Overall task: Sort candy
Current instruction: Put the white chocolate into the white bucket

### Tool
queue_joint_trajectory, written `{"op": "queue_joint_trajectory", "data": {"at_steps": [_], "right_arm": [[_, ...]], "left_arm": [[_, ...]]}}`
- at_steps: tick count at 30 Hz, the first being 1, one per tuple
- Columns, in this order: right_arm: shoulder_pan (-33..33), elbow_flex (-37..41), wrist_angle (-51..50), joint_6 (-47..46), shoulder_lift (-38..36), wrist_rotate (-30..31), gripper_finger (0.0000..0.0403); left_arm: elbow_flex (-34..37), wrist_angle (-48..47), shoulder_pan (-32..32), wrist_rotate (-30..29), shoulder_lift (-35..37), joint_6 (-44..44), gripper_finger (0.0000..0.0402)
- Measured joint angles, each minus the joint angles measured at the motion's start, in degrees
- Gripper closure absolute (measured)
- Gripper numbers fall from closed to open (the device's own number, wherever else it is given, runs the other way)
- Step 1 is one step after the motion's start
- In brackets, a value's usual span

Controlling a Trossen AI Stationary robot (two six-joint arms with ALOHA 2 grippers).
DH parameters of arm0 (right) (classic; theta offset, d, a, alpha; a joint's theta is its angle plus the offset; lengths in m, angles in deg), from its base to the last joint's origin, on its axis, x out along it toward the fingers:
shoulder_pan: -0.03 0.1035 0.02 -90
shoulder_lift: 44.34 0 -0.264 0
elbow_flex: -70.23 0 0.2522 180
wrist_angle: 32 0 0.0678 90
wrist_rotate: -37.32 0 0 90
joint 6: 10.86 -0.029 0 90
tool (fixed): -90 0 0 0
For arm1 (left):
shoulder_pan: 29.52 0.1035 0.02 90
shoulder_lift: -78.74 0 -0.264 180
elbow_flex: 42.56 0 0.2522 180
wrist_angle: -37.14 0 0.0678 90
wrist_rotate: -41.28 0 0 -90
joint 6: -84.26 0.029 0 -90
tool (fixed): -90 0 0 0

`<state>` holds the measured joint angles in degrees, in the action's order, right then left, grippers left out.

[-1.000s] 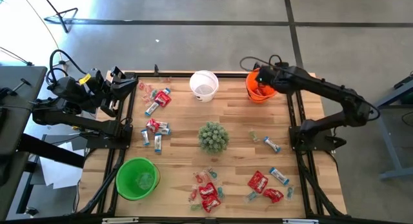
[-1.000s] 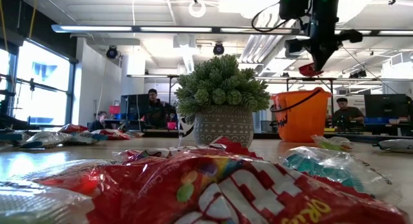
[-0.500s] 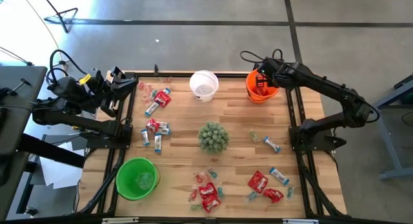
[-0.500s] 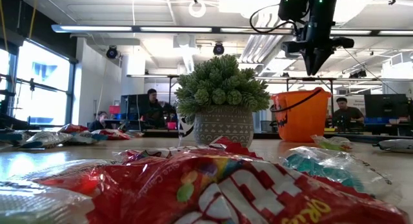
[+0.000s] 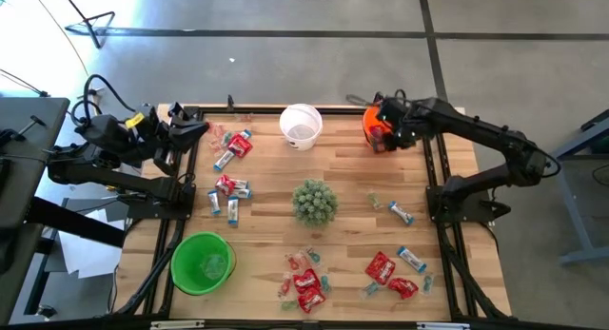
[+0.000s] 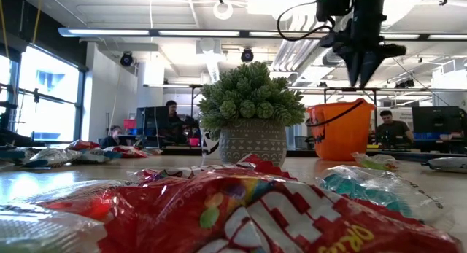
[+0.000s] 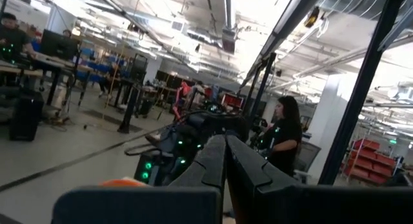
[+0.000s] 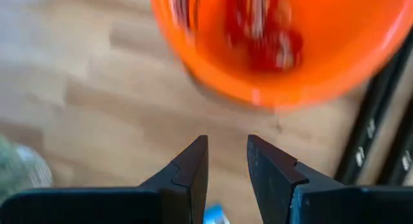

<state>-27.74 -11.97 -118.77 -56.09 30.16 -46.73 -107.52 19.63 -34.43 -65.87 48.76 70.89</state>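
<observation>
Lots of candy (image 5: 304,282) is scattered over a wooden plank surface (image 5: 343,173) edged by black rails. Three buckets are set on it: a white one (image 5: 301,126) at the far middle, an orange one (image 5: 373,135) at the far right, a green one (image 5: 203,263) at the near left. A spiky plant (image 5: 313,202) in a pot is parked in the centre.

Past the surface, an open workshop can be seen: grey floor, ceiling light strips, big windows, desks with monitors, and a few people seated or standing far back.

Candy is grouped in clusters: red packets and blue-white wrappers near the far left (image 5: 233,145), more just left of the plant (image 5: 228,190), a couple of blue-white ones right of the plant (image 5: 400,212) lying on a diagonal, and a bigger pile along the near edge. Long axes are pointed every which way, nothing lined up. Some red candy (image 8: 268,46) is seen inside the orange bucket.

The right pincer (image 5: 383,137) is hung over bare wood just on the near side of the orange bucket, fingers parted, nothing between them. The left pincer (image 5: 197,127) is parked at the far left edge, fingers pressed together, empty.
</observation>
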Motion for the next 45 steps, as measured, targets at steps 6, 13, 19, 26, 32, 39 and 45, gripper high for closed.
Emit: {"op": "queue_joint_trajectory", "data": {"at_steps": [6,13,19,26,32,39,45], "right_arm": [[9.02,0.0,-6.69,-6.35,0.0,-0.04,0.0299],[19.75,0.0,-7.02,-14.23,0.0,-0.74,0.0299],[31.02,0.02,-10.44,-24.64,0.0,-0.93,0.0299],[42.25,0.36,-9.67,-36.1,0.99,-0.93,0.0299],[46.7,8.13,-3.56,-38.9,2.05,-4.81,0.0299],[46.54,17.91,4.06,-41.66,2.01,-5.08,0.0299],[46.16,26.49,14.79,-38.76,2.01,-7.0,0.0299]], "left_arm": [[0.0,0.03,0.0,0.0,0.0,0.01,0.0401],[0.0,0.01,0.0,0.81,0.0,-0.04,0.0401],[0.0,-0.22,-0.02,1.6,0.0,-0.08,0.0401],[0.0,-1.23,0.0,1.6,0.0,-0.07,0.0401],[0.0,-1.05,0.0,1.56,0.0,-0.02,0.0401],[0.0,-0.67,0.0,-0.54,0.0,0.01,0.0401],[0.0,-0.33,0.0,-1.66,0.0,0.03,0.0401]]}}
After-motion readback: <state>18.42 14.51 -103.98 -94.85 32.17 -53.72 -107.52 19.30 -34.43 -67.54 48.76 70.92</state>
